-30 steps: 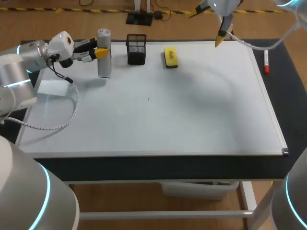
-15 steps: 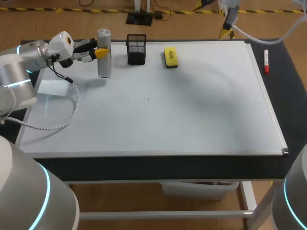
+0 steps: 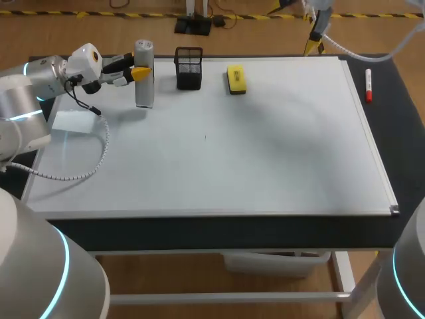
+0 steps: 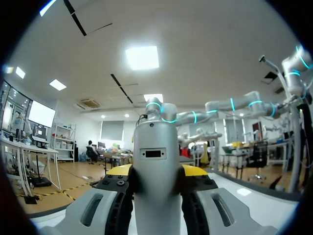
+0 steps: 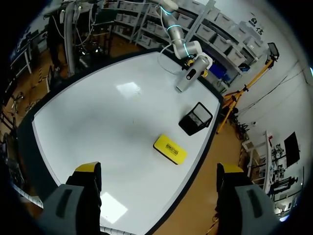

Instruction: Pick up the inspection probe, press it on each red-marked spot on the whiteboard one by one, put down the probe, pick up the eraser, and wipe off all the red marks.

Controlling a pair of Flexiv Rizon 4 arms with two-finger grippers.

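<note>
At the left, our left claw [image 3: 141, 70] is closed on the grey probe [image 3: 144, 90], a yellow-tipped finger on each side, holding it upright over the far left corner of the whiteboard [image 3: 265, 153]; we cannot tell whether its foot touches. Just right of it a black mesh holder [image 3: 189, 68] stands on the board, then the yellow eraser [image 3: 236, 78] lies flat near the far edge. Our right claw [image 5: 159, 170] hangs high beyond the far right corner, fingers spread wide, nothing between them. A red marker [image 3: 368, 86] lies on the dark table [image 3: 405, 133] beside the board.
</note>
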